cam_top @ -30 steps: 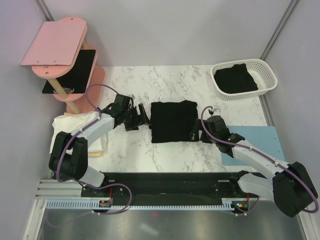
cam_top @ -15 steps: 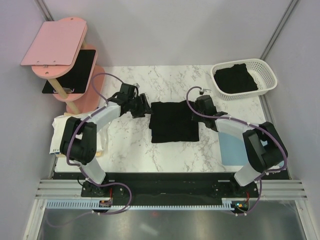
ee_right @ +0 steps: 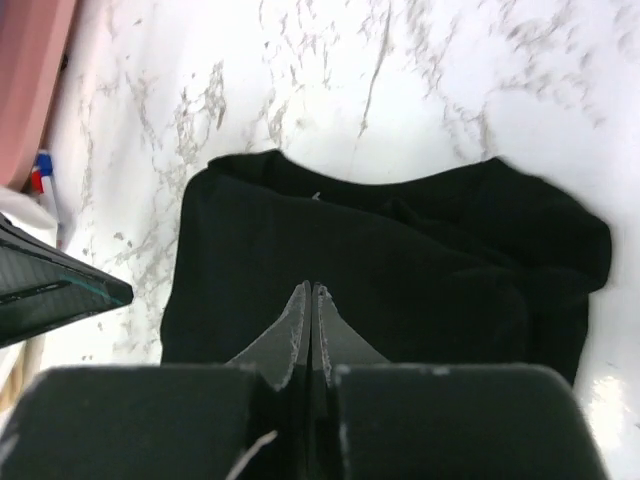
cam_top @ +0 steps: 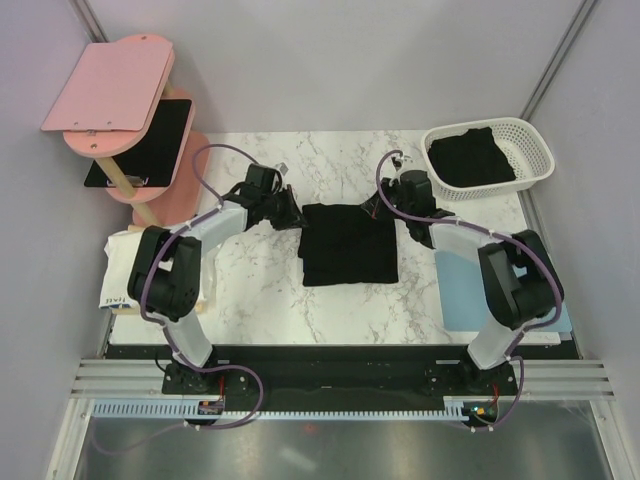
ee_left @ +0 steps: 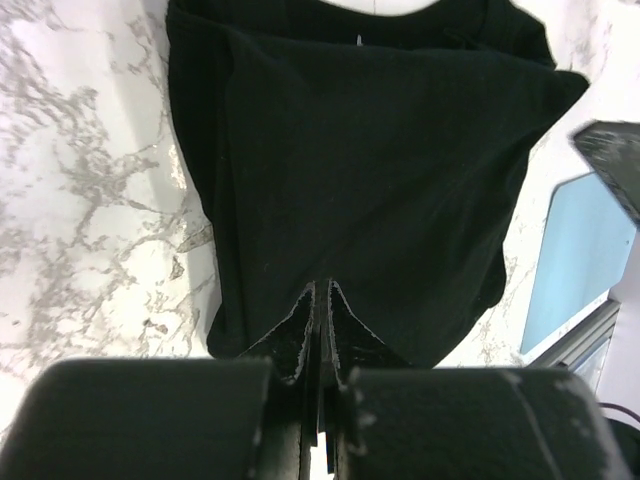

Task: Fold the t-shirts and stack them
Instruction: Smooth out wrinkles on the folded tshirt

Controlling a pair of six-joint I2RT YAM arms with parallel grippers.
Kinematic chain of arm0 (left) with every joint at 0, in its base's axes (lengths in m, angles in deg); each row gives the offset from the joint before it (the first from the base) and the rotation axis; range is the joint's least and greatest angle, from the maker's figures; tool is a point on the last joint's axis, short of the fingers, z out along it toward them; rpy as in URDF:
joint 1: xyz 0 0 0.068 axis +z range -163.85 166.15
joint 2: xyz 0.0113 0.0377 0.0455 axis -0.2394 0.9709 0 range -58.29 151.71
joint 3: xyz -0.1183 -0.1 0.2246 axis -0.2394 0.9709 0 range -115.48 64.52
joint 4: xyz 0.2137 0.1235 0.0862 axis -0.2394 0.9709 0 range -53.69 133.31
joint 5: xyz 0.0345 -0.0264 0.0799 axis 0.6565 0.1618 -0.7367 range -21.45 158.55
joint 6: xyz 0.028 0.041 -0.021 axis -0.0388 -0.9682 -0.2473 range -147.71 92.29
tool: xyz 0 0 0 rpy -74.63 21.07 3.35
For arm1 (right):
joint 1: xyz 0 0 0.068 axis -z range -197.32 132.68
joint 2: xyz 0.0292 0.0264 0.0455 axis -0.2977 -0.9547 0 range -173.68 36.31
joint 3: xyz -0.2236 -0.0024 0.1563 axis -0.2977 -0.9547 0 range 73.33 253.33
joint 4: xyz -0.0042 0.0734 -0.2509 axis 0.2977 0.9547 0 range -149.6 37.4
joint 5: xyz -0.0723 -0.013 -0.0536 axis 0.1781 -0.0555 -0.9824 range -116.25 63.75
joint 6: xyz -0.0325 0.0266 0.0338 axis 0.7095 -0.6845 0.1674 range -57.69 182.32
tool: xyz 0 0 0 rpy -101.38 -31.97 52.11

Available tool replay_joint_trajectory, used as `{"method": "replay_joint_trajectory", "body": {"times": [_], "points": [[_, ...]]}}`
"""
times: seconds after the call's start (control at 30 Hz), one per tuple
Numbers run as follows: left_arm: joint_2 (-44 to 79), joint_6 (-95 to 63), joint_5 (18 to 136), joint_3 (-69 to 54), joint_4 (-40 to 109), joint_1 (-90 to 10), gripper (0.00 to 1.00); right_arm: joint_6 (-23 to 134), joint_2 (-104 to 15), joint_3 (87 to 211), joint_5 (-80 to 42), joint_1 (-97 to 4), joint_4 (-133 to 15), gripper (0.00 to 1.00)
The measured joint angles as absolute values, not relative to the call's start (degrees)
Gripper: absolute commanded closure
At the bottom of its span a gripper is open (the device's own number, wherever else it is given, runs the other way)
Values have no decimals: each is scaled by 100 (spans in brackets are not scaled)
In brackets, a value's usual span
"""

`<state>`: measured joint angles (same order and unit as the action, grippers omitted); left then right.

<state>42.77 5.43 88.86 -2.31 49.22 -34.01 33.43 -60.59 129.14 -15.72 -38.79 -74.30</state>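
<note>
A folded black t-shirt (cam_top: pixel 350 245) lies flat in the middle of the marble table (cam_top: pixel 260 300). My left gripper (cam_top: pixel 293 215) is at the shirt's far left corner and my right gripper (cam_top: pixel 385 207) at its far right corner. In the left wrist view the left gripper (ee_left: pixel 321 285) is shut, its tips over the t-shirt (ee_left: pixel 370 170), with no fabric seen pinched. The right gripper (ee_right: pixel 312 288) is also shut over the t-shirt (ee_right: pixel 380 260), which lies undisturbed. Another black t-shirt (cam_top: pixel 470 160) sits in the white basket (cam_top: pixel 535 150).
The basket stands at the back right. A pale blue mat (cam_top: pixel 455 290) lies right of the shirt under the right arm. A pink shelf stand (cam_top: pixel 110 85) holding a glossy black rectangle (cam_top: pixel 145 140) is at the back left. White cloth (cam_top: pixel 125 265) lies at the left edge.
Both grippers moved from the shirt's sides to its far corners and went from open to shut. The shirt stayed in place.
</note>
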Motion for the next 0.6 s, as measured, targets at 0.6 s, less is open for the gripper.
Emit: {"method": "replay_joint_trajectory", "body": {"times": [0.6], "points": [[5085, 578, 9162, -366, 4815, -3609, 98, 1745, -8314, 13010, 373, -2677, -9594, 100]]}}
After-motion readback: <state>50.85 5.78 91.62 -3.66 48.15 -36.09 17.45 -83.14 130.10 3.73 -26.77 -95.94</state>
